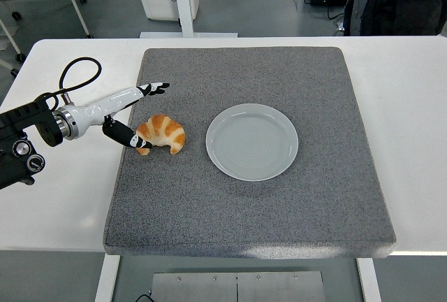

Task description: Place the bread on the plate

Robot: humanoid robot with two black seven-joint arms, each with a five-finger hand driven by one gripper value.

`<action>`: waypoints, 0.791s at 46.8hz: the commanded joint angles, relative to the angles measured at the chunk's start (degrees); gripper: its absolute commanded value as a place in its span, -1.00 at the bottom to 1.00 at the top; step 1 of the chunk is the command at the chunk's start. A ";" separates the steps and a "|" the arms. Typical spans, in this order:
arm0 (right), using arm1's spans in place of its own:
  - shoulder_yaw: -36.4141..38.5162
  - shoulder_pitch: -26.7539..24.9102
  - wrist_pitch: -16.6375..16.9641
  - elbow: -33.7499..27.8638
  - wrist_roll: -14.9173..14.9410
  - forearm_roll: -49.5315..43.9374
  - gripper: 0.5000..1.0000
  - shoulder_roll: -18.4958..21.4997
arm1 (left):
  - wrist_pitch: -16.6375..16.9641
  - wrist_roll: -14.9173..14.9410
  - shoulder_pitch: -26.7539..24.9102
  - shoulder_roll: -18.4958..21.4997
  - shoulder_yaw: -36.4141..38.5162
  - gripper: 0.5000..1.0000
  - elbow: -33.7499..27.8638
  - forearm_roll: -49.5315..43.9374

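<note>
Fingers (155, 87) of the left hand (129, 110) are spread wide and hold nothing; the long ones stretch out above the far side of the bread (161, 133), while the thumb (129, 136) lies low at its near left tip, touching it or just short of it; the right hand is out of view. That bread, a croissant, sits on the grey mat (279, 211) covering the white bench (56, 204), just left of the plate (252, 141) and apart from it; the plate holds nothing.

The step in hand looks to be the grasp. To do it well, the hand should probably settle lower until the long fingers pass behind the croissant's thick middle, then close evenly against the thumb; pressure on one horn alone would likely spin it or break the crust, so the pinch belongs across the fattest part; the squeeze should be gentle, since the pastry will crush; the lift need only clear the plate's rim before a short carry to the right.

The croissant's long axis runs roughly left to right, tilted a little; its arched back faces the far side of the bench and both horns curl toward the near edge.
</note>
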 commanded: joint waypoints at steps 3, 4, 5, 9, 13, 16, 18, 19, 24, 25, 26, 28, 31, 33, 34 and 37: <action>0.00 0.01 0.00 0.00 0.00 0.04 1.00 0.00 | 0.79 0.01 1.16 -1.81 0.01 0.96 1.38 1.38; 0.00 0.01 0.00 0.00 0.00 -0.04 1.00 0.00 | 0.88 -0.08 1.25 -2.07 0.01 0.96 1.56 1.56; 0.00 0.01 0.00 0.00 0.00 -0.04 1.00 0.00 | 0.96 -0.08 1.25 -2.34 0.01 0.96 1.73 1.65; 0.00 0.01 0.00 0.00 0.00 0.04 1.00 0.00 | 1.40 0.01 1.34 -2.69 0.01 0.96 2.08 1.65; 0.00 0.01 0.00 0.00 0.00 -0.04 1.00 0.00 | 1.84 -0.08 1.34 -3.48 0.01 0.96 2.35 1.65; 0.00 0.01 0.00 0.00 0.00 -0.04 1.00 0.00 | 1.93 -0.08 1.60 -4.01 0.01 0.96 2.70 1.65; 0.00 0.01 0.00 0.00 0.00 -0.04 1.00 0.00 | 2.28 -0.08 1.60 -4.10 0.01 0.96 2.79 1.65; 0.00 0.01 0.00 0.00 0.00 -0.04 1.00 0.00 | 2.54 -0.08 1.60 -4.10 0.01 0.96 2.88 1.65; 0.00 0.01 0.00 0.00 0.00 0.04 1.00 0.00 | 3.16 -0.08 1.69 -4.80 0.09 0.92 4.37 1.65; 0.00 0.01 0.00 0.00 0.00 0.04 1.00 0.00 | 3.25 -0.08 1.77 -5.15 0.09 0.92 4.54 1.65; 0.00 0.01 0.00 0.00 0.00 -0.04 1.00 0.00 | 3.34 -0.08 1.95 -5.41 0.27 0.91 4.63 1.65; 0.00 0.01 0.00 0.00 0.00 -0.04 1.00 0.00 | 3.34 -0.08 2.04 -5.59 0.44 0.85 4.63 1.74; 0.00 0.01 0.00 0.00 0.00 -0.04 1.00 0.00 | 3.69 -0.08 2.04 -5.68 0.62 0.61 4.72 2.17; 0.00 0.01 0.00 0.00 0.00 -0.04 1.00 0.00 | 4.22 -0.08 2.04 -5.68 0.62 0.45 4.72 2.35; 0.00 0.01 0.00 0.00 0.00 0.04 1.00 0.00 | 4.39 -0.08 2.04 -5.77 0.62 0.40 4.72 2.44; 0.00 0.01 0.00 0.00 0.00 0.04 1.00 0.00 | 4.66 -0.16 1.95 -5.77 0.62 0.11 4.72 2.44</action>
